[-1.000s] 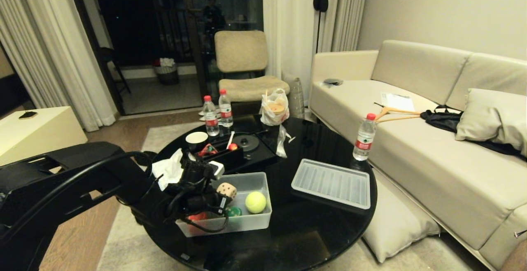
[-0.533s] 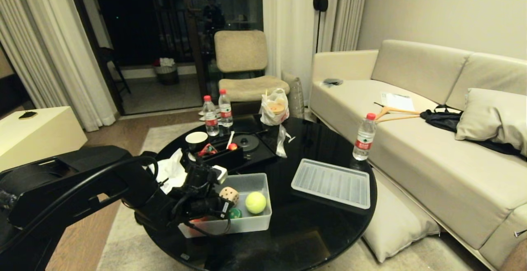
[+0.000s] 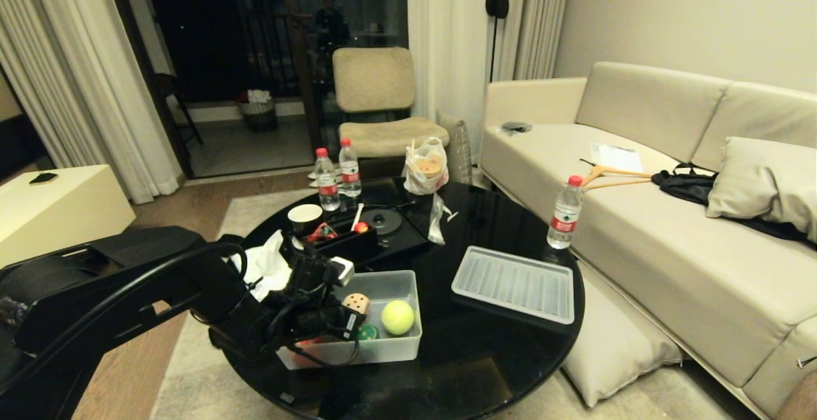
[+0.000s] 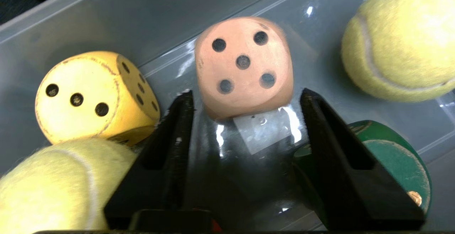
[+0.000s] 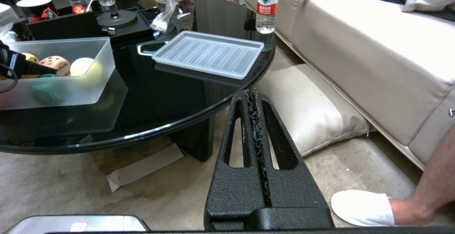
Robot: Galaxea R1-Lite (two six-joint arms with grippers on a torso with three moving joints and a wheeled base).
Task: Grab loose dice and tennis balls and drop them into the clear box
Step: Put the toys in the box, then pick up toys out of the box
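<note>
A round black glass surface (image 3: 485, 356) stands on a pale rug (image 3: 191, 369) over wood floor (image 3: 121, 375). To its right runs a cream sofa (image 3: 638, 228) with a cushion (image 3: 766, 184) against a plain wall (image 3: 689, 18). Beyond it sits a beige chair (image 3: 376, 101) before dark glass doors (image 3: 255, 37) flanked by pale curtains (image 3: 70, 75). Another cushion (image 3: 613, 343) lies on the floor by the sofa.

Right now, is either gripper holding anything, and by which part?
Nothing is held. The left gripper is open over the clear box, with the tan die lying free beyond its fingertips. The right gripper is shut and empty.
</note>
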